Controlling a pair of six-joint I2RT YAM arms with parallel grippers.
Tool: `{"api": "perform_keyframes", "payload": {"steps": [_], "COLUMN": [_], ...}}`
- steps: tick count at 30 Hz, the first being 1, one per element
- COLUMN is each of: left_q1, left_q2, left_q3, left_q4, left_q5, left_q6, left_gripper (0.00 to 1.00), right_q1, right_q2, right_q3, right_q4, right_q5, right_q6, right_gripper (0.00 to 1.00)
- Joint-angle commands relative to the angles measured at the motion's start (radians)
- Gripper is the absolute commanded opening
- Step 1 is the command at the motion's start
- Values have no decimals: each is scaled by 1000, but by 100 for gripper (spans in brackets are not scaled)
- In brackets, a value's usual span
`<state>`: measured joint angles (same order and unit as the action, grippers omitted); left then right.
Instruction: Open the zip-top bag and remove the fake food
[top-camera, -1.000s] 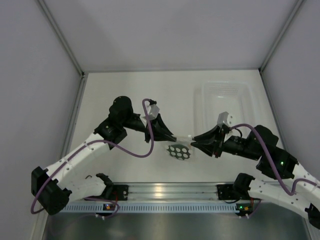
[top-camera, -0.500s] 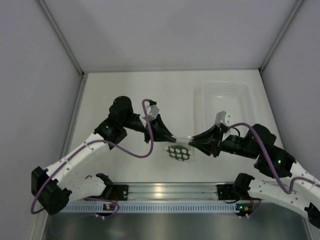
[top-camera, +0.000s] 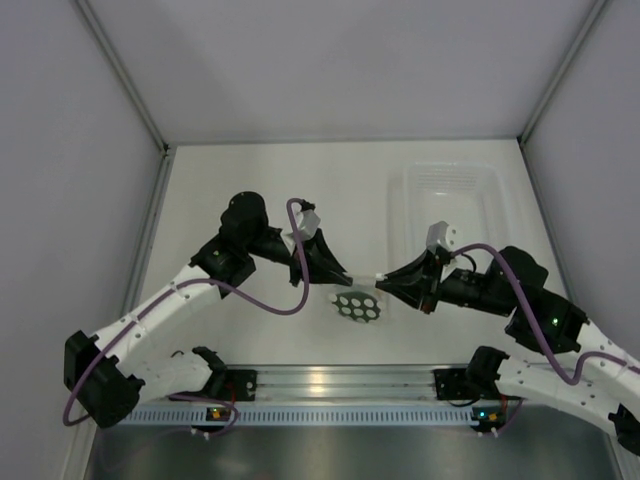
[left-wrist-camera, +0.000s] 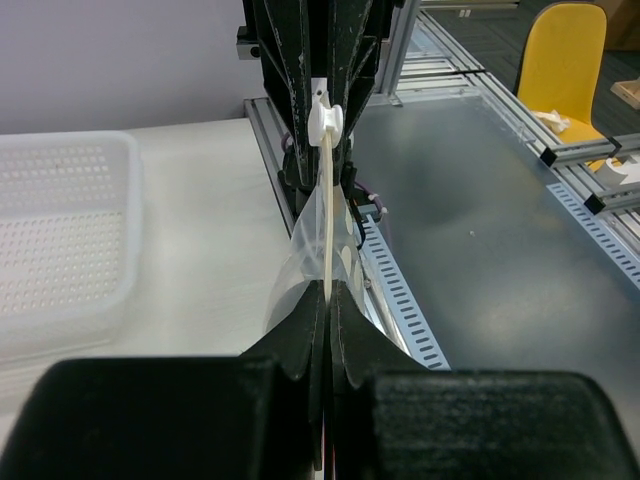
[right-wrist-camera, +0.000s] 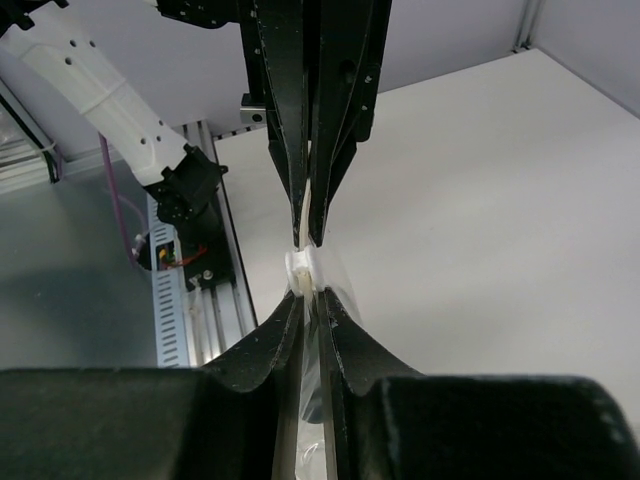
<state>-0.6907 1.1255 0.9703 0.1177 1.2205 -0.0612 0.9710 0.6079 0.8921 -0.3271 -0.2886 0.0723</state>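
right hand (top-camera: 381, 283) has crept left toward left hand (top-camera: 349, 279); both pinch the top of the bag (top-camera: 358, 306). opening seems underway; food unseen, not yet removed.

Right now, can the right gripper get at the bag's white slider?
Likely yes: the slider sits right at the right gripper's fingertips on the zip-top bag's top strip, nothing between; the left gripper pinches the far end.

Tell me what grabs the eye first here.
The left gripper and right gripper face each other mid-table, both pinching the top edge of a spotted clear bag hanging beneath them. A white slider sits at the right fingertips; a clear tray lies back right.
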Motion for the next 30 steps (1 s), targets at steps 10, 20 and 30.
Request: {"api": "perform_keyframes", "payload": {"steps": [10, 20, 30], "left_q1": [-1, -1, -16], "left_q2": [-6, -64, 82], "left_q3": [16, 51, 197], "left_q4": [17, 16, 17], "left_q5": [-21, -288, -98], "left_q6": [8, 20, -22], "left_gripper": [0, 98, 63], "right_q1": [-6, -5, -5], "right_q2": [18, 73, 147], "right_q3": [44, 74, 123], "right_q4": [76, 4, -62], "right_q5": [-4, 37, 49], "right_q6": [0, -23, -65], "right_gripper": [0, 0, 0]}}
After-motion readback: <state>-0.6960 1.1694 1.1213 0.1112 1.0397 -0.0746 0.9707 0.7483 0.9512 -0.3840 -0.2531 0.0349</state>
